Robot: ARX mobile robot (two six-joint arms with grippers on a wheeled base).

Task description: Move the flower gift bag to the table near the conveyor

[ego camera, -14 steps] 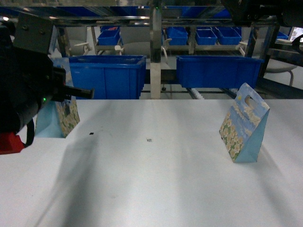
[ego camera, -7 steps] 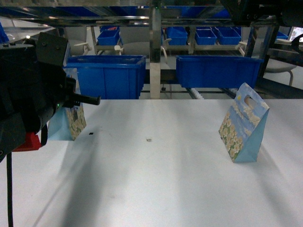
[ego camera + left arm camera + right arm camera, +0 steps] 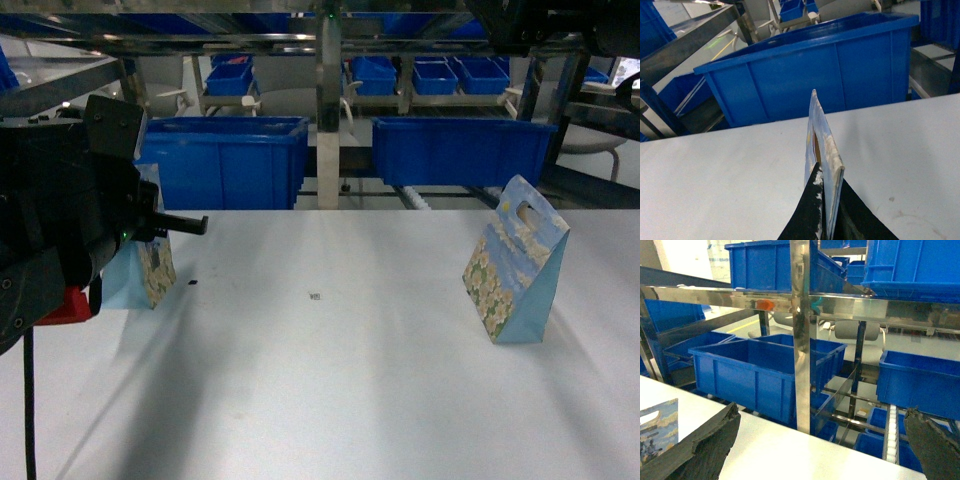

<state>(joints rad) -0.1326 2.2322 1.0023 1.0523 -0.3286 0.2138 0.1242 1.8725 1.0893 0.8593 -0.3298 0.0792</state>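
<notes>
Now left fingers (image 3: pixel 826 210) clamped on the flower gift bag's (image 3: pixel 821 150) top edge, right fingers (image 3: pixel 920 440) apart, empty.

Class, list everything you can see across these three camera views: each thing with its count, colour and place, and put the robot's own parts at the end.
Flower gift bag: two, pale blue with white flowers; one stands on the right of the table, the other at the left, its top edge pinched by the left end effector.
Table: one, matte white, fills the foreground.
Conveyor: one, steel frame with white rollers, behind the table.
Bins: two large blue ones on the conveyor just behind the table; more blue ones on racks beyond.
Small dark specks: two, on the table between the bags.
Left end effector: black, shut on the left bag.
Right end effector: black, open, pointing at the conveyor.
</notes>
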